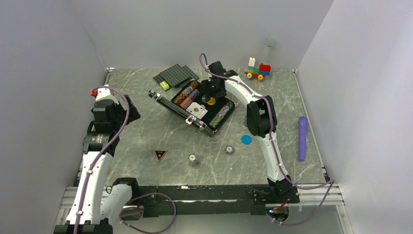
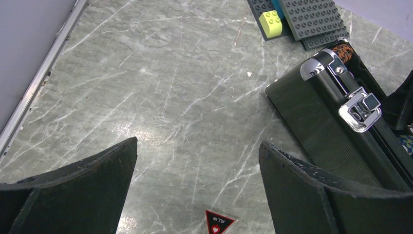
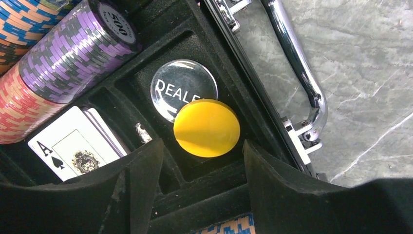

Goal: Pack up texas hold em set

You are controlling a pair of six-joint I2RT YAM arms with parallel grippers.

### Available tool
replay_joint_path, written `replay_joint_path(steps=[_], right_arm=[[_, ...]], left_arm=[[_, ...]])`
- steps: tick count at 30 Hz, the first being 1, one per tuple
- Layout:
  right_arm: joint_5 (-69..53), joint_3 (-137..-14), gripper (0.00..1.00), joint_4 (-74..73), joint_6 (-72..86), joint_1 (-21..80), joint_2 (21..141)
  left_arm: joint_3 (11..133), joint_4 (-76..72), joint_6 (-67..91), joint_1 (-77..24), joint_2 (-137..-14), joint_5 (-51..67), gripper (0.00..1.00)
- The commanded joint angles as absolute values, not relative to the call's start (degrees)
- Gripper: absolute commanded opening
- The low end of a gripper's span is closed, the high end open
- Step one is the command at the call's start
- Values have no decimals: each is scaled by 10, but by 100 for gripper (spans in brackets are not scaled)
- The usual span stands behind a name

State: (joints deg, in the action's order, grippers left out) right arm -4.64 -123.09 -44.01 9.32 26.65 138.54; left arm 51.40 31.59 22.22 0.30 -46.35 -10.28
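The black briefcase lies open at the table's middle back, with chip rows and cards in it. My right gripper hovers over its tray, open, jaws apart with nothing between them. Just beyond the fingertips a yellow disc rests in a compartment, half over a clear DEALER button. Purple chips and an ace of spades lie beside it. A blue disc, two small grey chip stacks and a triangular ALL IN marker sit on the table. My left gripper is open above bare table.
Dark grey baseplates with a lime brick lie behind the case. A brick toy car stands at the back right. A purple rod lies at the right. The case's outer shell and silver latch are to the right of my left gripper.
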Motion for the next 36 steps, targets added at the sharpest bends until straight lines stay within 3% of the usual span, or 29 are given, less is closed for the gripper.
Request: replay_joint_path(steps=[1,10,20,36], right_arm=[[-54,-1253,67,-436,88,267,1384],[-58,-1265,68,-443,88,268,1355],[-7,-1213,69,-473,94,265,1217],[42,-721,69,-340,172,250,837]], left_arm=[[511,308,227,4,-460,-92,98],[516,313,218,4,-460,-94,98],[548,341,198,3,-459,-104,99],[518,297,118,4,-450,-44,98]])
